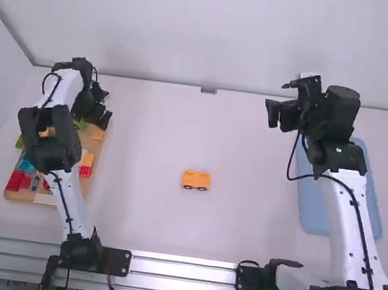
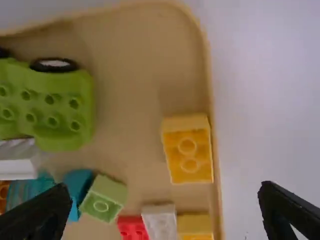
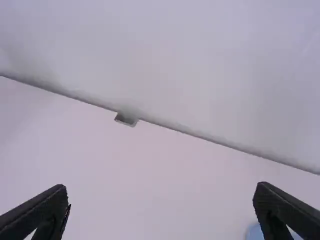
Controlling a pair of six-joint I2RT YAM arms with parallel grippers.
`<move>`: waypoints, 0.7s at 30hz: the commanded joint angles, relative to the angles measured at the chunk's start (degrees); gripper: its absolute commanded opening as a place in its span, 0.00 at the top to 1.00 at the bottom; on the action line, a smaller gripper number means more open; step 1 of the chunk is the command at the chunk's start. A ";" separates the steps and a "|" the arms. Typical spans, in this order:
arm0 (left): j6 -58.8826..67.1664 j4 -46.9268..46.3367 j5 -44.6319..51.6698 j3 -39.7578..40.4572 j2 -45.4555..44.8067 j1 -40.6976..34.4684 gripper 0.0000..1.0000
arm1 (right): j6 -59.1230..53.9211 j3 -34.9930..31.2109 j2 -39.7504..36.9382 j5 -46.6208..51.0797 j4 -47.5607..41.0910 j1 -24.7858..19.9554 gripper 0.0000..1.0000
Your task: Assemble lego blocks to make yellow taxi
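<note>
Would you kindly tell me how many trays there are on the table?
2: a tan tray at the high view's left, holding blocks and partly covered by the left arm, and a blue tray at its right, partly covered by the right arm.

The high view faced forward-down from above, sharing the tray (image 2: 132, 65), at its left, with the near, downward left wrist view; the far table edge (image 1: 156, 81), upper, with the right.
</note>
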 commanded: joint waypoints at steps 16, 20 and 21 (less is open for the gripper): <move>-17.75 -5.16 -1.29 -0.70 -0.15 0.20 0.01 | 0.37 2.25 0.24 -0.52 0.66 0.15 0.02; -25.22 -6.84 -6.14 -1.49 -0.15 0.17 0.01 | 0.35 2.25 0.24 -0.52 0.63 0.26 0.02; -25.22 -6.78 -6.19 -1.51 -0.15 0.15 0.01 | 0.35 2.25 0.24 -0.52 0.63 0.26 0.02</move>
